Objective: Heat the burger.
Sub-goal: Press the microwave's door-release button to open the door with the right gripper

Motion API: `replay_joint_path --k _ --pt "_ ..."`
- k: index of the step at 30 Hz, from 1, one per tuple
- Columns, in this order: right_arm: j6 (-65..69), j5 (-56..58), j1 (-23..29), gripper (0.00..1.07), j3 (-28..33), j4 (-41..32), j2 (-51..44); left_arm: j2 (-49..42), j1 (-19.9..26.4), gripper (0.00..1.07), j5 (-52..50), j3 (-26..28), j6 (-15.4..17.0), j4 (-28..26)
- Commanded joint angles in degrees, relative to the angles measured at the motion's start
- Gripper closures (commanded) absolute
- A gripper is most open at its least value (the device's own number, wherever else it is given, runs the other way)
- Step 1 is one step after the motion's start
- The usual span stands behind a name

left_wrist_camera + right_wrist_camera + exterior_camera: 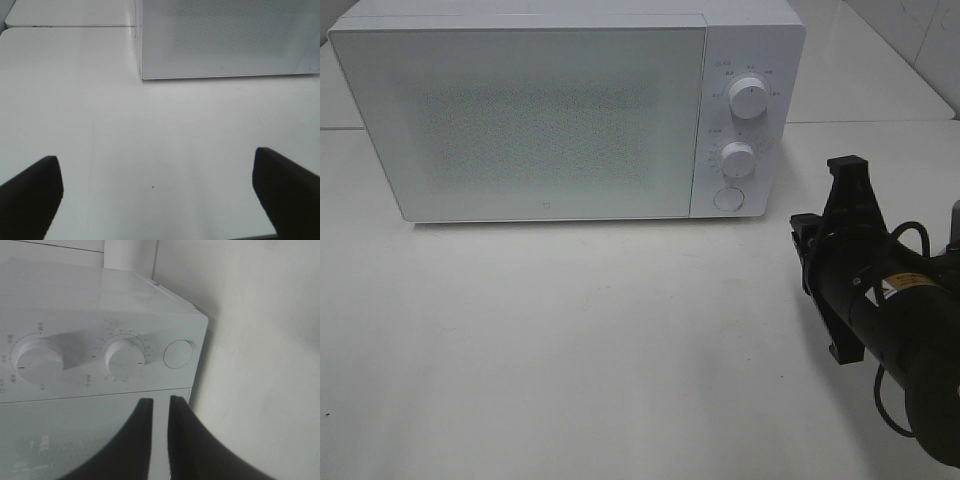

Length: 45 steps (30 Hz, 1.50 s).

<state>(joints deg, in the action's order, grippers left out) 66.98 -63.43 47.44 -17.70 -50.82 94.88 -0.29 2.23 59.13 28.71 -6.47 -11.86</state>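
The burger is out of view in every frame. A white microwave [550, 110] stands at the back of the table with its door closed; nothing shows through the door. My right gripper [802, 240] hovers in front of the microwave's right side, rolled on its side. In the right wrist view its fingertips [157, 400] are almost together with nothing between them, pointing at the control panel's lower knob [125, 359]. My left gripper [157, 170] is open and empty above the bare table, in front of the microwave's left corner [142, 75].
The control panel has an upper knob [750, 97], a lower knob [738, 158] and a round button [728, 198]. The white table [570, 350] extends in front of the microwave. A seam between table tops [70, 26] runs behind the left side.
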Motion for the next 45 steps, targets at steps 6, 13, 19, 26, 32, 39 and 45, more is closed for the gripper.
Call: replay_joint_path --k 6,13,19,26,32,39,45 --pt "4.2 4.6 0.1 1.07 -0.5 0.7 0.0 -1.4 -0.1 0.09 -0.5 -0.2 0.3 0.1" --pt "4.0 6.8 -0.1 1.07 -0.9 0.9 0.1 -1.4 -0.1 0.09 -0.5 -0.2 0.3 0.1" --pt "5.8 6.7 -0.1 1.07 -3.2 2.5 3.7 -1.4 -0.1 0.09 -0.5 -0.2 0.3 0.1" --pt "7.8 6.5 -0.6 1.07 -6.1 3.3 7.2 -1.4 -0.1 0.09 -0.5 -0.2 0.3 0.1" --pt "7.9 10.4 -5.9 1.07 -10.2 9.5 8.7 -1.4 -0.1 0.09 -0.5 -0.2 0.3 0.1" --pt "7.5 13.6 -10.8 1.07 -13.4 13.4 9.6 -1.4 -0.1 0.09 -0.5 -0.2 0.3 0.1" --pt "11.2 14.2 -13.5 1.07 -16.7 17.6 13.2 -1.4 -0.1 0.09 -0.5 -0.2 0.3 0.1"
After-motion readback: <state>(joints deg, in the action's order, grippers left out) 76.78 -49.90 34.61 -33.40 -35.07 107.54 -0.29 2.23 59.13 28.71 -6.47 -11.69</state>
